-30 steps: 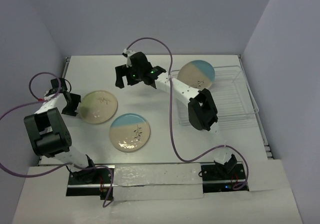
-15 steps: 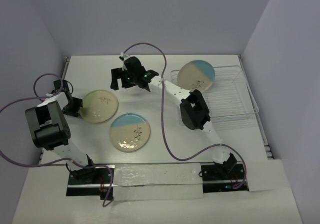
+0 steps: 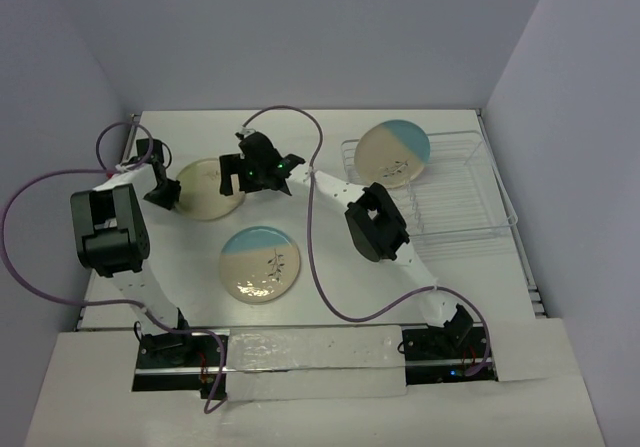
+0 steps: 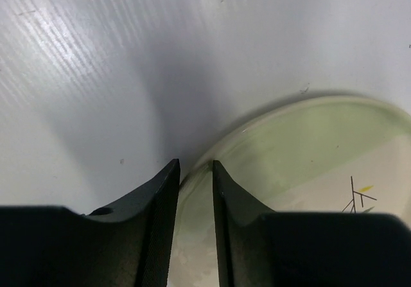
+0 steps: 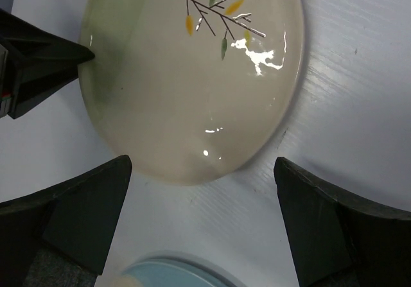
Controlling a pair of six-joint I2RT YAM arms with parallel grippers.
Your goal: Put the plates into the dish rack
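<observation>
The green-and-cream plate (image 3: 212,189) lies at the far left of the table. My left gripper (image 3: 168,193) is shut on its left rim; the rim sits between the narrow jaws in the left wrist view (image 4: 196,165). My right gripper (image 3: 248,174) hovers wide open over the plate's right edge, and in the right wrist view (image 5: 202,165) the green-and-cream plate (image 5: 192,75) fills the space beyond its fingers. One blue-and-cream plate (image 3: 260,264) lies flat in the middle. The other (image 3: 394,153) rests in the dish rack (image 3: 470,207) at the far right.
The left gripper's black finger (image 5: 32,62) shows at the left edge of the right wrist view. The rim of the flat blue plate (image 5: 173,275) shows at its bottom. Purple cables loop over both arms. Walls close the table's far and side edges.
My left gripper has moved toward the far side with the green-and-cream plate in it. My right gripper has moved down and come over the plate's right edge.
</observation>
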